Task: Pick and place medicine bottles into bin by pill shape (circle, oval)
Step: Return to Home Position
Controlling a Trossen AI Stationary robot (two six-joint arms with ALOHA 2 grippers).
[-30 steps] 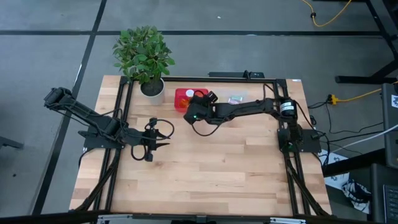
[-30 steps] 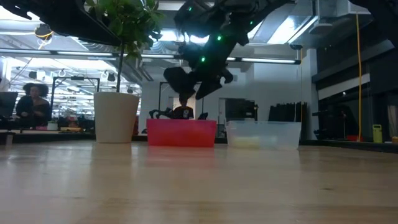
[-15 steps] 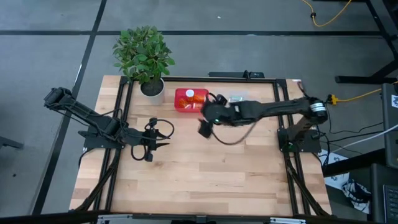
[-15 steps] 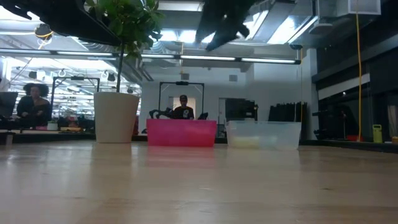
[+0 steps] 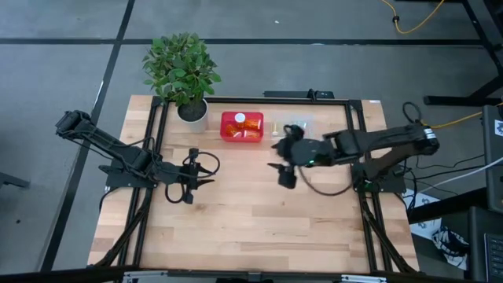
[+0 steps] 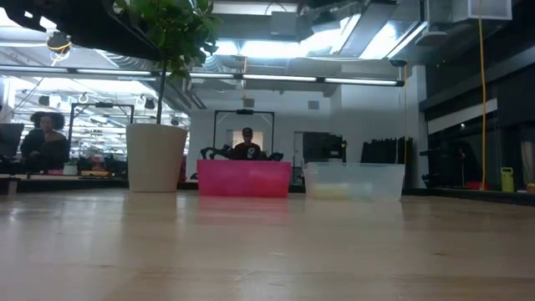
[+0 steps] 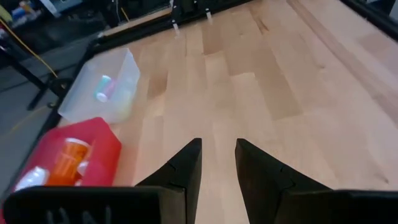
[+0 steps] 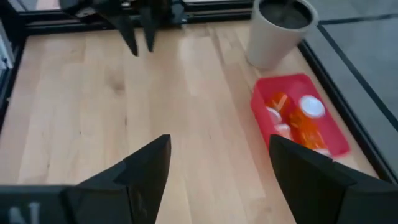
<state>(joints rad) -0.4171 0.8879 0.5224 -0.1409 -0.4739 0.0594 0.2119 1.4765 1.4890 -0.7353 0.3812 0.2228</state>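
Note:
Several orange medicine bottles with white caps (image 5: 245, 124) lie in the red bin (image 5: 228, 135), also seen in the right wrist view (image 8: 297, 118) and the left wrist view (image 7: 68, 158). Pastel bottles (image 7: 104, 88) lie in the clear bin (image 5: 297, 124). My right gripper (image 5: 277, 157) hangs open and empty above the table, to the near right of the red bin; its fingers show wide apart in its wrist view (image 8: 217, 142). My left gripper (image 5: 209, 171) waits open and empty at the table's left (image 7: 217, 149).
A potted plant (image 5: 191, 110) in a white pot (image 6: 156, 157) stands at the far left, beside the red bin (image 6: 244, 178) and the clear bin (image 6: 354, 181). Dark frame rails (image 5: 149, 157) run along both table sides. People show in the room behind (image 6: 42, 138).
My right gripper has left the place over the red bin. It has gone up, out of the low view, and toward the table's right and near edges, staying open. The bottles in the red bin now show uncovered.

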